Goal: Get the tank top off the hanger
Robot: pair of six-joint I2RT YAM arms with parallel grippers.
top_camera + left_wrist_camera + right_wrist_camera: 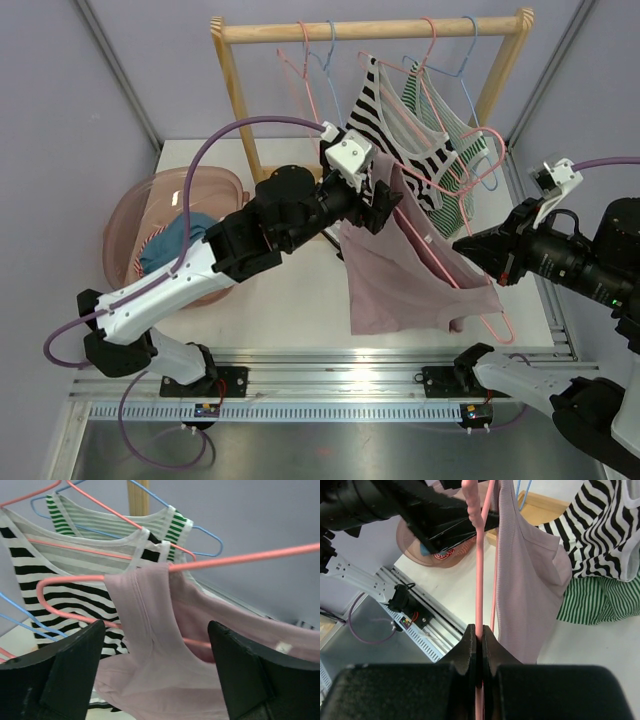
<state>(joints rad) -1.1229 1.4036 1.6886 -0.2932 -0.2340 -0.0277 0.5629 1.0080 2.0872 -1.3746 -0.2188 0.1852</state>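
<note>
A pale pink tank top (pixel 400 280) hangs on a pink hanger (pixel 500 322), held away from the rack and tilted down to the right. My right gripper (pixel 463 245) is shut on the hanger's wire; the right wrist view shows the jaws (pixel 480 635) clamped on the pink wire (pixel 479 580), with the top (pixel 530 590) beside it. My left gripper (pixel 385 203) is open at the top's upper strap. In the left wrist view the strap (pixel 150 625) lies between the two spread fingers (pixel 75 665), untouched, draped over the hanger (pixel 240 559).
A wooden rack (pixel 370 30) at the back carries several hangers, a black-and-white striped top (pixel 385 120) and a green striped top (pixel 455 150). A pink basin (pixel 225 185) with blue cloth sits on the table at left, under my left arm.
</note>
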